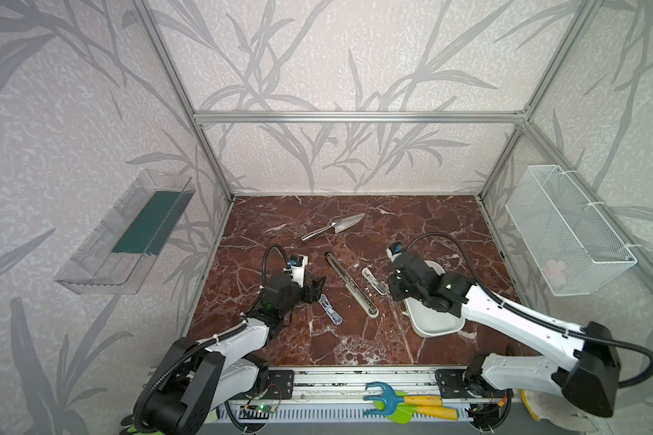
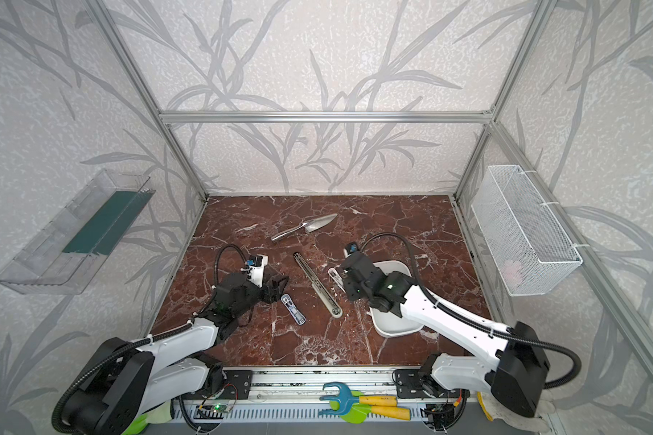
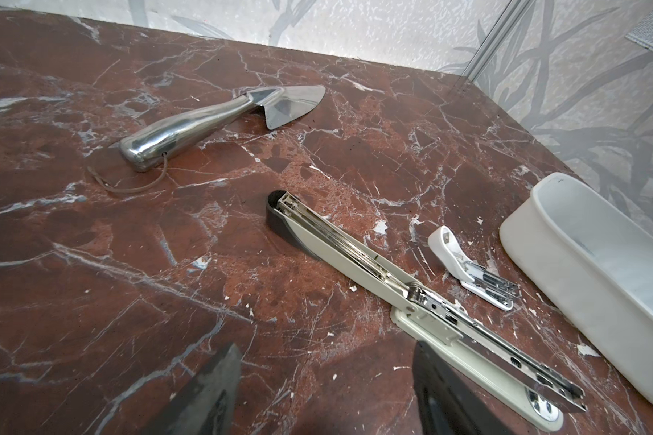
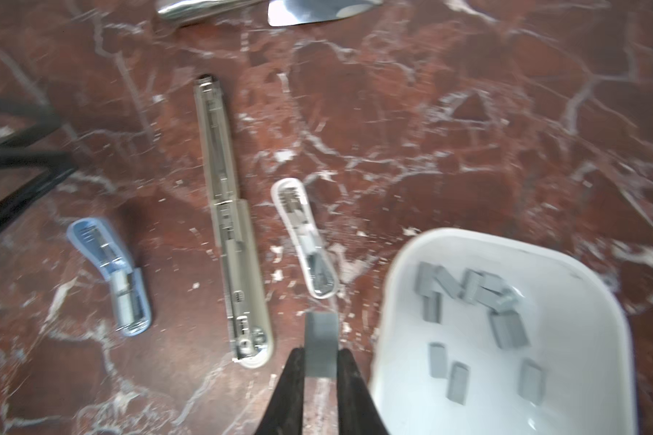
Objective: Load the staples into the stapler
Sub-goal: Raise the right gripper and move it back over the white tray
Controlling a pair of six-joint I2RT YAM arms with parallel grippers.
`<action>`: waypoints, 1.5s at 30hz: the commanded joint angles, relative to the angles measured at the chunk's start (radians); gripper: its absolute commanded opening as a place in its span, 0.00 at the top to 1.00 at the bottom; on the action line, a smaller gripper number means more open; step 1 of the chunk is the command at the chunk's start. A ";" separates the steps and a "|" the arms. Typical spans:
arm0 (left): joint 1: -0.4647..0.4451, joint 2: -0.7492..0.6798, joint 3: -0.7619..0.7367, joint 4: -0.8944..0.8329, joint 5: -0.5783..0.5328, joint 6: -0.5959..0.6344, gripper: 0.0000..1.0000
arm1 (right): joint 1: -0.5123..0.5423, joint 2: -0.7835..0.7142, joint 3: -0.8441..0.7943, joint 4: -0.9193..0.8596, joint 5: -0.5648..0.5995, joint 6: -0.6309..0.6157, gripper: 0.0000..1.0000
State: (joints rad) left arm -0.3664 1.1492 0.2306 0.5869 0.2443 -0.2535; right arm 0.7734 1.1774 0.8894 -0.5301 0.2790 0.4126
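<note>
Left arm (image 1: 242, 335) in from the worktop's (image 1: 355, 339) front edge, left gripper (image 3: 325, 361) with jaws parted, right arm (image 1: 506, 309) in from the front-right corner, right gripper (image 4: 320, 356) pinching a staple strip (image 4: 320, 337).

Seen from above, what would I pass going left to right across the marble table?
In a top view: blue stapler → long grey stapler → white stapler → white tray. The metal trowel farther back overlaps these, so it is left out.

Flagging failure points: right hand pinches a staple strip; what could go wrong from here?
The right hand grips the strip by one end, so it may tilt or drop. The white stapler and long stapler lie open side by side; the strip may fit only one.
</note>
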 commanded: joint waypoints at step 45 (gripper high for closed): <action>0.089 0.182 0.132 0.136 -0.313 0.013 0.23 | -0.413 0.244 -0.092 -0.048 -0.279 -0.009 0.62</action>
State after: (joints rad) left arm -0.2848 1.3426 0.3710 0.6903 -0.0761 -0.2279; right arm 0.3618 1.4273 0.8234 -0.5591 0.0154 0.3668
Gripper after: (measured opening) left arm 0.768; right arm 0.385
